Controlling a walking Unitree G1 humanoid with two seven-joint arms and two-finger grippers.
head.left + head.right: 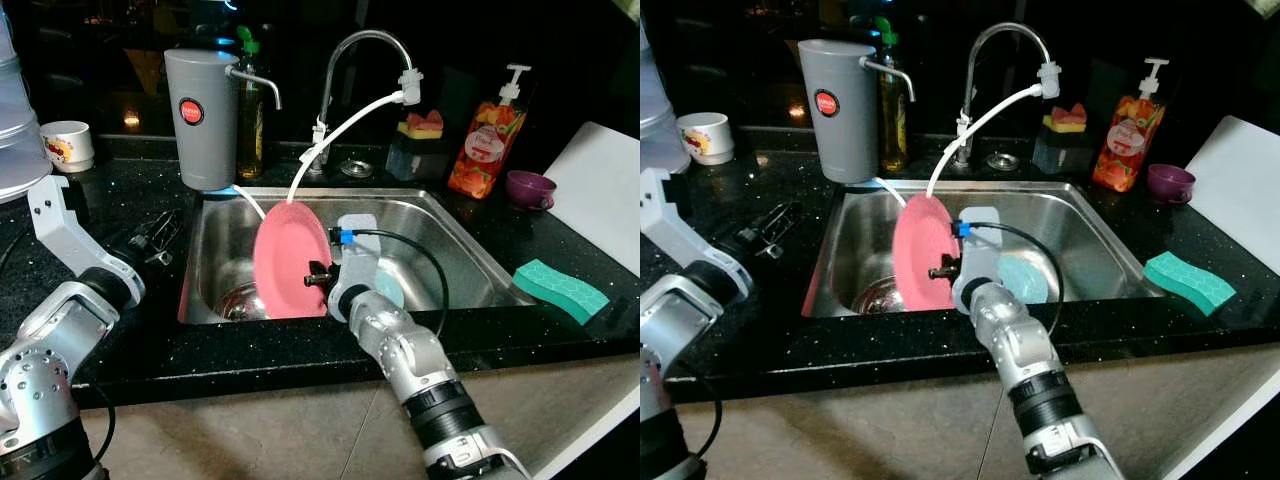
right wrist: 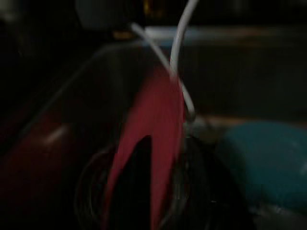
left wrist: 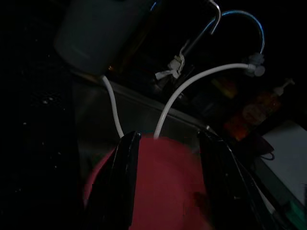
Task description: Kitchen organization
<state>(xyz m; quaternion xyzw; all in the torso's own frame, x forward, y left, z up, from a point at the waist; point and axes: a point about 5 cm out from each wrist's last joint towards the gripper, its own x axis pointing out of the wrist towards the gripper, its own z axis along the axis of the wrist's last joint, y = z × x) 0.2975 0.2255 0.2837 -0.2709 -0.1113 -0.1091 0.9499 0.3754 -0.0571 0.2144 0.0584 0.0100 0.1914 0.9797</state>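
The right hand [image 1: 318,278] is down in the steel sink [image 1: 470,262], its fingers clamped on the edge of a pink plate [image 1: 288,258] that is held upright above the sink floor. In the right wrist view the plate's rim runs between the two dark fingers. A light blue dish [image 1: 1025,280] lies flat on the sink floor just beside that hand.

The left hand [image 1: 155,240] rests over the black bench [image 1: 130,330] to the left of the sink, near its rim, with its fingers spread apart and nothing between them.

Judging by this, the tidying is at an early or middle stage: the plate is gripped but not yet out of the sink, and the blue dish remains to be dealt with. A green sponge [image 1: 560,291] lies on the bench at the right.
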